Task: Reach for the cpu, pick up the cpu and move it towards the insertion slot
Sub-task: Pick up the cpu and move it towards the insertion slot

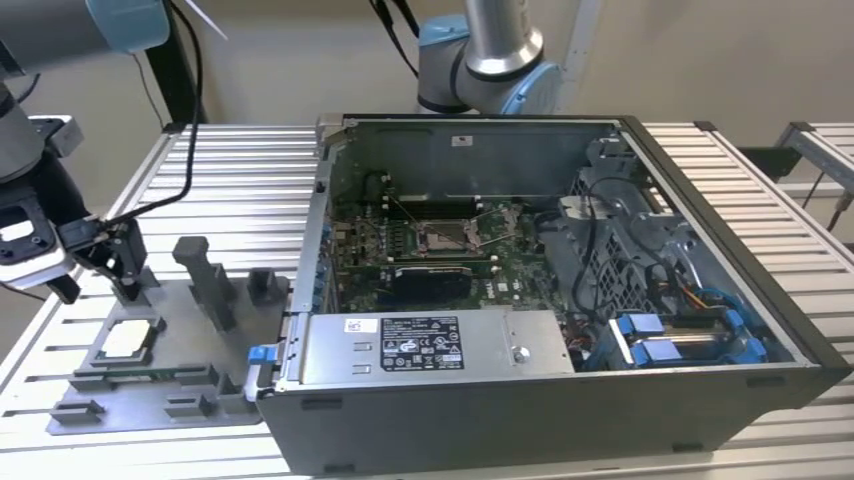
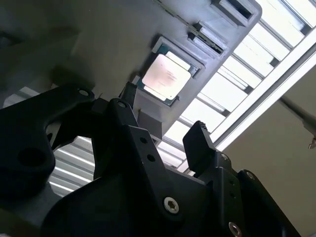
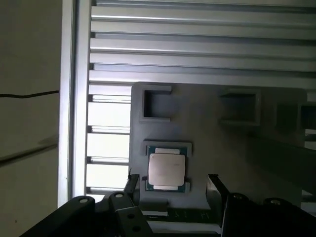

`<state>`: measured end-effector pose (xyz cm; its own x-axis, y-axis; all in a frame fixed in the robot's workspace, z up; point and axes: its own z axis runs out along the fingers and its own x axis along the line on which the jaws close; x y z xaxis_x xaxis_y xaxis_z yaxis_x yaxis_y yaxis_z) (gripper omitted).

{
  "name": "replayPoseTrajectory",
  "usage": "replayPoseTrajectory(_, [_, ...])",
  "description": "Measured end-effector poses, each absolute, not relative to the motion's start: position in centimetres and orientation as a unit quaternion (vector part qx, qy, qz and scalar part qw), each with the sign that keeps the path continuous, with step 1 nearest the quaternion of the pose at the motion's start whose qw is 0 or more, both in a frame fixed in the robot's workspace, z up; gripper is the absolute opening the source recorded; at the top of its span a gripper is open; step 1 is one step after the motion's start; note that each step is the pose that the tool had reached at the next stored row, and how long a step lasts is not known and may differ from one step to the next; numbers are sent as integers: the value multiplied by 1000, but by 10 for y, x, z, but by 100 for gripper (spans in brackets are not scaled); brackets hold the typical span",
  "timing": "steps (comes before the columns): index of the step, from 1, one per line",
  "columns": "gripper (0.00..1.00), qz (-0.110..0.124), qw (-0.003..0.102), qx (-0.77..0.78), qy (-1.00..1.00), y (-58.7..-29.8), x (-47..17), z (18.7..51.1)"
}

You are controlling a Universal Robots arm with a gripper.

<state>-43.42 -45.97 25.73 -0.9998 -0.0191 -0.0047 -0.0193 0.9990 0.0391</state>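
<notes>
Spread wide and empty, the jaws of the gripper (image 3: 173, 183) hang above the cpu (image 3: 167, 168), clear of it. That chip lies silver face up in its pocket on the grey fixture plate (image 1: 160, 405). It is well apart from the insertion slot (image 1: 447, 235) inside the open computer case (image 1: 534, 400).
</notes>
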Motion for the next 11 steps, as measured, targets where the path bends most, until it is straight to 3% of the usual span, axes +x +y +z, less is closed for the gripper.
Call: replayPoseTrajectory(11, [100,20,2,-10,1000,-462,-434,246])
